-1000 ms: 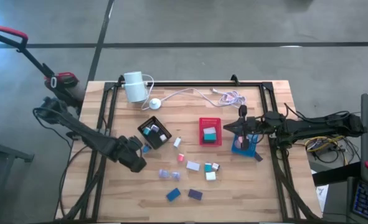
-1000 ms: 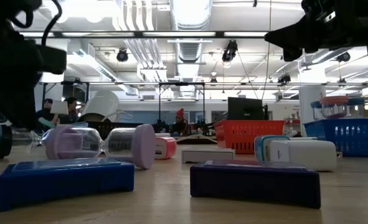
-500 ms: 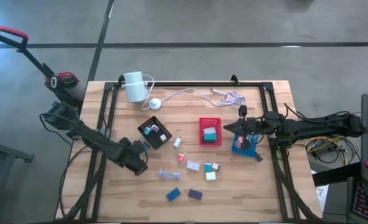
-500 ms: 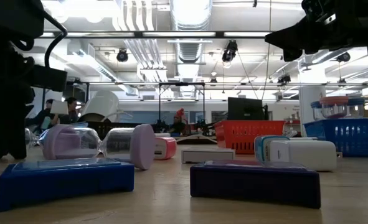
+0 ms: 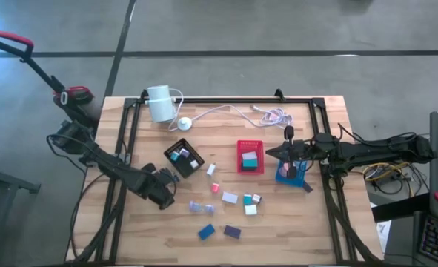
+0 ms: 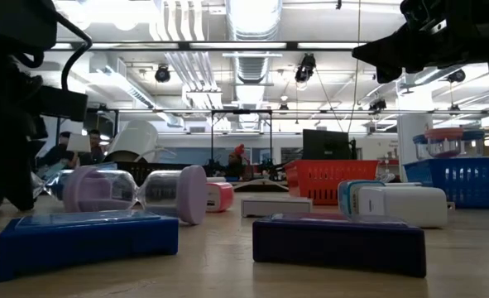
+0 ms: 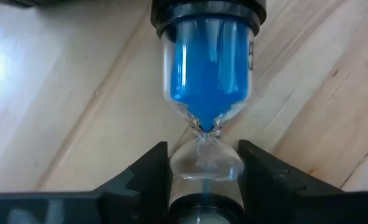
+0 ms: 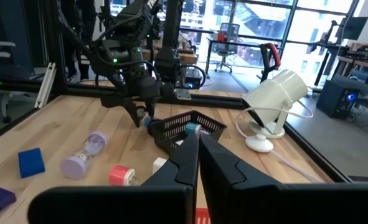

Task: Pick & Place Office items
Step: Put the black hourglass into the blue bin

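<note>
Blue sand timer [image 7: 205, 93]: lower bulb cut off by left wrist pic's bottom edge, top cap cropped too. In high view it's hidden under left gripper [image 5: 168, 187].

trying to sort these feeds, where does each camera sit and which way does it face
High view: overhead, straight down on the table; both arms show.
Low view: table height, level across past the purple block into the room; dark arm parts hang in from above.
Left wrist view: close behind the left end effector, fingers flanking a blue sand timer.
Right wrist view: behind the shut right end effector, facing the black tray.
Shared: the black tray also shows overhead.
</note>
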Motion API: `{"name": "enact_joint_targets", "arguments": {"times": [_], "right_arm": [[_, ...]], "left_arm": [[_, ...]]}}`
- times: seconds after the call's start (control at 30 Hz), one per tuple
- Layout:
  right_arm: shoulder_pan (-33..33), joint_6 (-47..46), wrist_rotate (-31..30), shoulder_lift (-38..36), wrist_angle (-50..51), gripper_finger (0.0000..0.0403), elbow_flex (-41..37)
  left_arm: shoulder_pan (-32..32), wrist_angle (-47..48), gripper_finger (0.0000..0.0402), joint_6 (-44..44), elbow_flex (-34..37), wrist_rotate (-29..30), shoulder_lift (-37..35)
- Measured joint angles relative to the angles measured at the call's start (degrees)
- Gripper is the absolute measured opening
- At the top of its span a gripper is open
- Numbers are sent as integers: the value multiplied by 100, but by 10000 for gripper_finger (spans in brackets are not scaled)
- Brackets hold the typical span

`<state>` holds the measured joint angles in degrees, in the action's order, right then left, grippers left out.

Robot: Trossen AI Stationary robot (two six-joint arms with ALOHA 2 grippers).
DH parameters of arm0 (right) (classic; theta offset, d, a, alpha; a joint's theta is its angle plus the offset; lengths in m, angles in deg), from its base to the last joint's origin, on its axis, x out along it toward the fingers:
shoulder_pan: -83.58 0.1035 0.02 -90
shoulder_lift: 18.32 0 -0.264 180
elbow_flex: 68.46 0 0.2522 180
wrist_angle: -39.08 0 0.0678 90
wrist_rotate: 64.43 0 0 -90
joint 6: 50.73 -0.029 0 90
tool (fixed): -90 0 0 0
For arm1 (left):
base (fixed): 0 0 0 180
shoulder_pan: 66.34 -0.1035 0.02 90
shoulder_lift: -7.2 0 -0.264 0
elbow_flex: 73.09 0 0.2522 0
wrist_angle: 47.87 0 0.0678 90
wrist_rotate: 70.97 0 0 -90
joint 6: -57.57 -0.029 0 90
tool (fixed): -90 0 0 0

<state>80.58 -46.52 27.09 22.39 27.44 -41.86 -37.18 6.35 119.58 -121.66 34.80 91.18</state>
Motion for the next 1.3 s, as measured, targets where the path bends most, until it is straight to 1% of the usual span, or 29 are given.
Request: {"name": "enact_joint_targets", "arguments": {"times": [0.1,0.2,0.3,0.4,0.47,0.57,0.63,0.7,0.8,0.93,1.0,1.1,1.2,1.3], "right_arm": [[0,11,0,0,0,8,0],[0,20,0,0,0,8,0],[0,48,0,0,-5,8,0],[0,47,1,19,-11,8,0],[0,42,2,63,-20,8,0],[0,49,1,173,-60,8,0],[0,64,0,267,-127,8,3],[0,72,2,379,-191,8,30],[0,-29,26,642,-528,8,98],[1,54,48,1032,-713,11,269],[0,84,46,1235,-708,18,373],[8,97,46,1594,-713,40,602],[65,276,50,1971,-713,74,881],[164,578,68,2325,-705,117,1201]], "left_arm": [[59,7,170,-203,-27,142,-37],[117,114,170,-624,-157,303,-137],[126,135,170,-1205,-456,370,-334],[128,590,170,-1745,-806,433,-476],[109,926,170,-2172,-1181,467,-550],[52,1746,170,-2837,-1849,485,-576],[-12,2128,170,-3218,-2339,485,-574],[-100,2430,170,-3518,-2785,415,-581],[-306,2743,170,-3989,-3407,71,-581],[-544,3057,170,-4638,-4140,61,-581],[-684,3142,170,-4901,-4480,58,-581],[-919,3283,170,-5139,-4939,42,-560],[-1147,3346,170,-5252,-5299,15,-500],[-1329,3363,170,-5346,-5496,-170,-384]]}}
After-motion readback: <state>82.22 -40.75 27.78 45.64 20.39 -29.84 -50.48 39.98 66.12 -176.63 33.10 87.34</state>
